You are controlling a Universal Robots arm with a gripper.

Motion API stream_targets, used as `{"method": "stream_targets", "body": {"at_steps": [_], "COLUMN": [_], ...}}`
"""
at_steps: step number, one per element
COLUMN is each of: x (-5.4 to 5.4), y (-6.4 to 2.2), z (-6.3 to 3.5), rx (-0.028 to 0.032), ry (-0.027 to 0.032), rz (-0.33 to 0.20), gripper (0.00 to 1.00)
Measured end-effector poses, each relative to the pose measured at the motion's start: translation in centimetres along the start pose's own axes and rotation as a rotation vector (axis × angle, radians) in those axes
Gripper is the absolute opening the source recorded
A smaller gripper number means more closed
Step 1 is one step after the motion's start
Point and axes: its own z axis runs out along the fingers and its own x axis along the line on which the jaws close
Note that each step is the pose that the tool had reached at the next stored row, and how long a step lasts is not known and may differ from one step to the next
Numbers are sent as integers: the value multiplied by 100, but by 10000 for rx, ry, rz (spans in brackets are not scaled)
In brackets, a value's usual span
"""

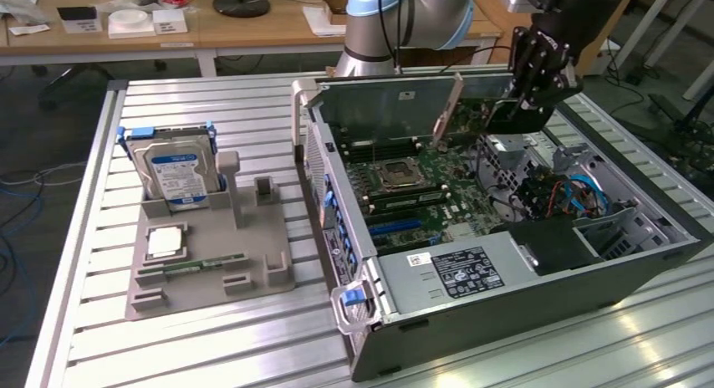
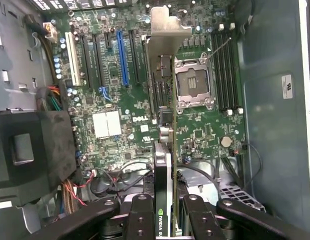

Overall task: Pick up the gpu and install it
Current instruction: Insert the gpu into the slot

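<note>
The gpu [image 2: 166, 150] is seen edge-on in the wrist view, a thin card with a dark face, a tan board and a metal bracket at its far end. My gripper [image 2: 167, 212] is shut on it, one finger [image 2: 140, 215] on each side. In the exterior view the gpu [image 1: 449, 112] hangs tilted inside the open computer case [image 1: 469, 317], above the motherboard [image 1: 402, 204] near the case's back wall, with the gripper [image 1: 511, 112] on it. It hovers between the blue expansion slot [image 2: 124, 55] and the processor socket [image 2: 195, 82], apart from both.
A grey holder [image 1: 206, 267] on the exterior view's left carries a silver hard drive [image 1: 173, 175], a square chip [image 1: 165, 242] and a green memory stick [image 1: 206, 262]. Cables [image 1: 558, 196] and a black box [image 1: 558, 242] crowd the case's near side. A desk stands behind.
</note>
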Motion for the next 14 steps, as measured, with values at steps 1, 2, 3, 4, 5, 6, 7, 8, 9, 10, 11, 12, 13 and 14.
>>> {"method": "stream_targets", "body": {"at_steps": [1, 2, 3, 4, 5, 6, 7, 8, 9, 10, 11, 12, 13, 14], "x": [4, 10, 13, 15, 18, 20, 21, 21, 22, 22, 22, 22, 22, 23], "y": [5, 10, 15, 20, 23, 26, 29, 30, 31, 31, 31, 31, 32, 36], "z": [2, 5, 7, 8, 11, 14, 16, 17, 17, 18, 18, 19, 22, 26], "rx": [-1, -5, -11, -17, -24, -32, -41, -48, -52, -53, -54, -54, -54, -44], "ry": [-4, -5, -5, -3, -3, -5, -5, -4, -3, -4, -4, -5, -7, -11], "rz": [-51, -114, -180, -257, -344, -441, -542, -637, -687, -698, -699, -703, -723, -758], "gripper": [27, 27, 27, 27, 27, 27, 27, 27, 27, 27, 27, 27, 27, 27]}}
